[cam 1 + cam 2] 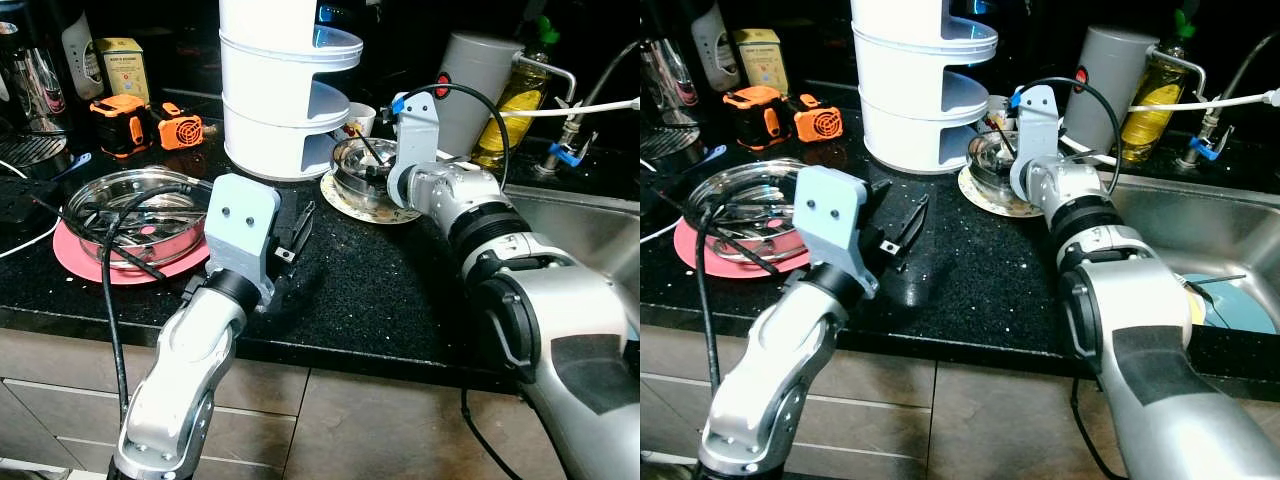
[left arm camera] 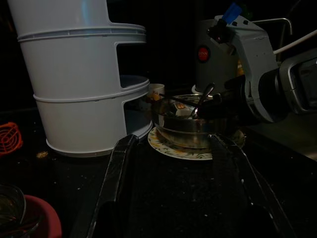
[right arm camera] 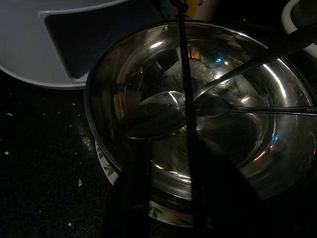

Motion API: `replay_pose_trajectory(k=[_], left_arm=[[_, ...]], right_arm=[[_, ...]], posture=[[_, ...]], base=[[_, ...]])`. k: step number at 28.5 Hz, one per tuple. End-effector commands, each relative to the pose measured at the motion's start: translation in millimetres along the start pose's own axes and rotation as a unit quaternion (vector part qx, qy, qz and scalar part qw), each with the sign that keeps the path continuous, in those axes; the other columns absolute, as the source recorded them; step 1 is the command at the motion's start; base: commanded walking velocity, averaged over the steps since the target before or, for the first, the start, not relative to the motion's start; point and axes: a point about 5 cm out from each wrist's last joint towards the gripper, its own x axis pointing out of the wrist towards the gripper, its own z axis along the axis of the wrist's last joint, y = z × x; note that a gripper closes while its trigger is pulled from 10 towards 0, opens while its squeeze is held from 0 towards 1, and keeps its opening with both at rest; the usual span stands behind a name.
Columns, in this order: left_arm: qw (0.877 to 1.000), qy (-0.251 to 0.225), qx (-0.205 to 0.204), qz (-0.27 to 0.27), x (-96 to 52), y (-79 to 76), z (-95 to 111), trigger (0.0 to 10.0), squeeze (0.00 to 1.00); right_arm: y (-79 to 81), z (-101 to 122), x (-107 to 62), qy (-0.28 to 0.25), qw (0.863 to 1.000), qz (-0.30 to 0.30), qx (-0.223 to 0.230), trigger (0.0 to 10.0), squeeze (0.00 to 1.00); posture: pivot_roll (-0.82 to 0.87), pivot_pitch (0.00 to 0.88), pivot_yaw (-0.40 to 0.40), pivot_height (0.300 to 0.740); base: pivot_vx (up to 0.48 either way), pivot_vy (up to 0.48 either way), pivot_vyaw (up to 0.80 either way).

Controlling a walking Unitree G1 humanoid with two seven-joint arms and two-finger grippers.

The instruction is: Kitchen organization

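Observation:
A steel bowl (image 1: 360, 165) sits on a floral plate (image 1: 338, 193) on the black counter (image 1: 380, 290), beside a white tiered rack (image 1: 275, 90). Two spoons (image 3: 158, 116) and a thin dark chopstick (image 3: 184, 74) lie in the bowl (image 3: 143, 64). My right gripper (image 3: 181, 161) hovers just over the bowl's near rim, open, its fingers either side of the chopstick. My left gripper (image 1: 295, 235) hangs open over bare counter in front of the rack, pointing toward the plate (image 2: 178, 148), with nothing between its fingers (image 2: 119, 183).
A large steel bowl (image 1: 140, 215) with utensils rests on a pink plate (image 1: 80, 262) at the left. Orange gadgets (image 1: 140, 125) stand behind it. A white cup (image 1: 360, 118), grey canister (image 1: 480, 75) and oil bottle (image 1: 512, 100) stand at the back. The sink (image 1: 1240, 235), at the right, holds a blue plate (image 1: 1230, 305).

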Motion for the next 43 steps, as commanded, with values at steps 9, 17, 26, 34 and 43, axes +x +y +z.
replay_pose_trajectory(k=[9, 17, 26, 34, 43], left_arm=[[1.0, 0.002, 0.0, 0.002, -1.8, -2.0, 0, 10.0, 0.0], [1.0, 0.0, 0.001, 0.0, -0.6, -1.9, 0, 10.0, 0.0], [1.0, -0.002, 0.002, -0.002, 1.1, -1.1, 1, 10.0, 0.0], [1.0, -0.004, 0.002, -0.005, 2.7, 0.0, 1, 10.0, 0.0], [1.0, -0.006, 0.004, -0.008, 4.5, 1.6, 2, 10.0, 0.0]], right_arm=[[-3.1, -2, -0.1, 0.008, 1.0, -0.006, -0.002, 0.0, 0.0], [-9.6, 11, -3.6, -0.026, 0.998, -0.006, 0.052, 0.0, 0.0], [-30.6, 32, -12.3, -0.111, 0.982, 0.022, 0.15, 0.0, 0.0], [-53.4, 28, -27.0, -0.234, 0.921, 0.201, 0.237, 8.8, 0.0], [-82.3, -2, -29.4, -0.233, 0.922, 0.161, 0.262, 10.0, 0.0]], posture=[[0.06, 0.0, -0.146, 0.74], [0.06, 0.0, -0.145, 0.74], [0.06, 0.0, -0.131, 0.74], [0.05, 0.0, -0.115, 0.74], [0.04, 0.0, -0.109, 0.74]], base=[[0.0, 0.0, 0.0], [0.0, 0.0, 0.0], [0.0, 0.0, 0.0], [0.0, 0.0, 0.0], [0.0, 0.0, -0.19]])
